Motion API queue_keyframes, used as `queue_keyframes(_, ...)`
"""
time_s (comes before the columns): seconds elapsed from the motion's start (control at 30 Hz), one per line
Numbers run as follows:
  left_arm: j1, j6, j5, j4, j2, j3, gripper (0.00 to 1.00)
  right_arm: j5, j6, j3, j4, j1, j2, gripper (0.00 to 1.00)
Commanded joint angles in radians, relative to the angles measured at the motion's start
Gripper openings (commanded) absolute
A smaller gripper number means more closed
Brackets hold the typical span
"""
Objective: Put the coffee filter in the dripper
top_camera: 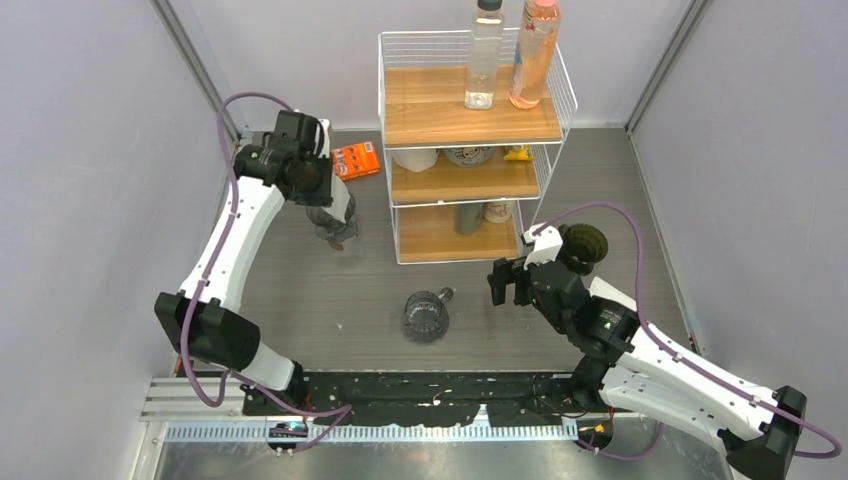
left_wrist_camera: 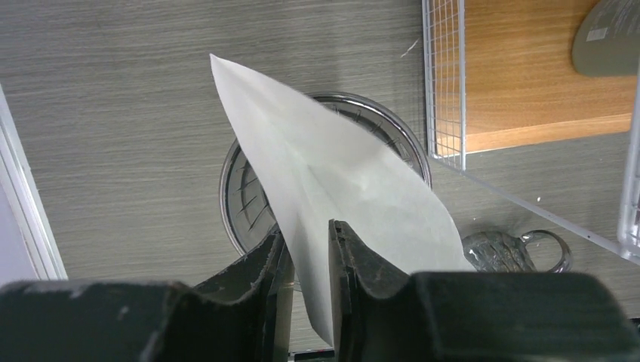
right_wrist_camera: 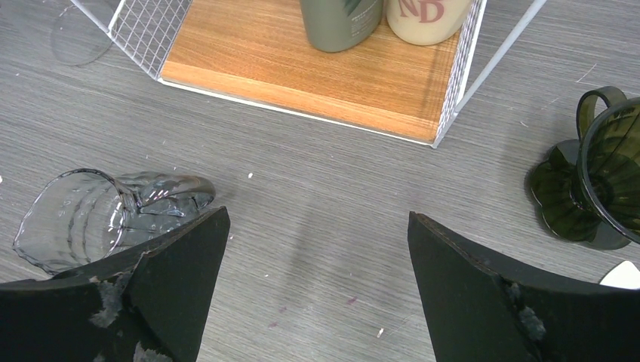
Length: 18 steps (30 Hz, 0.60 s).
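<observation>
The white paper coffee filter (left_wrist_camera: pixel 332 166) stands on edge between the fingers of my left gripper (left_wrist_camera: pixel 306 230). The jaws are slightly parted; the paper leans on the right finger (left_wrist_camera: pixel 355 260). Its pointed corner reaches out over the round, ribbed, smoky-clear dripper (left_wrist_camera: pixel 245 192), which sits on a clear glass vessel directly below. From above, the left gripper (top_camera: pixel 335 215) hangs over that dripper (top_camera: pixel 338 232) just left of the shelf, and the filter sticks out under it. My right gripper (right_wrist_camera: pixel 318 215) is wide open over bare table, holding nothing, right of centre (top_camera: pixel 505 283).
A white wire shelf with wooden boards (top_camera: pixel 465 150) stands at the back, bottles on top. A clear glass cup with a handle (top_camera: pixel 426 315) sits mid-table. A dark green cone with a handle (right_wrist_camera: pixel 604 181) stands right of the shelf. An orange packet (top_camera: pixel 356 159) lies back left.
</observation>
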Motion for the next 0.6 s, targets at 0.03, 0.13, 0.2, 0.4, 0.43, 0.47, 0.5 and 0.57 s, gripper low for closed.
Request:
queue_keyframes(0.03,0.004,0.002,-0.01,-0.032,-0.041,0.073,0.38,0.019,-0.013,-0.004,0.042,-0.002,0.008,0.96)
queue_keyframes(0.13,0.004,-0.013,-0.006,-0.037,-0.067,0.084,0.45,0.02,-0.013,-0.004,0.041,-0.001,0.01,0.96)
queue_keyframes(0.2,0.004,-0.02,-0.002,-0.03,-0.09,0.084,0.49,0.021,-0.013,-0.003,0.041,-0.001,0.013,0.95)
queue_keyframes(0.4,0.003,-0.056,0.02,-0.007,-0.148,0.091,0.56,0.021,-0.015,-0.002,0.041,-0.002,0.017,0.96)
queue_keyframes(0.43,0.003,-0.059,0.031,-0.004,-0.152,0.096,0.56,0.022,-0.015,-0.002,0.041,-0.003,0.017,0.96)
queue_keyframes(0.47,0.003,-0.063,0.04,-0.001,-0.155,0.103,0.57,0.021,-0.014,-0.002,0.041,-0.003,0.016,0.96)
queue_keyframes(0.5,0.003,-0.069,0.047,0.004,-0.156,0.11,0.57,0.022,-0.014,-0.002,0.041,-0.003,0.015,0.95)
queue_keyframes(0.57,0.002,-0.081,0.096,0.01,-0.152,0.13,0.57,0.022,-0.015,-0.004,0.041,-0.003,0.015,0.96)
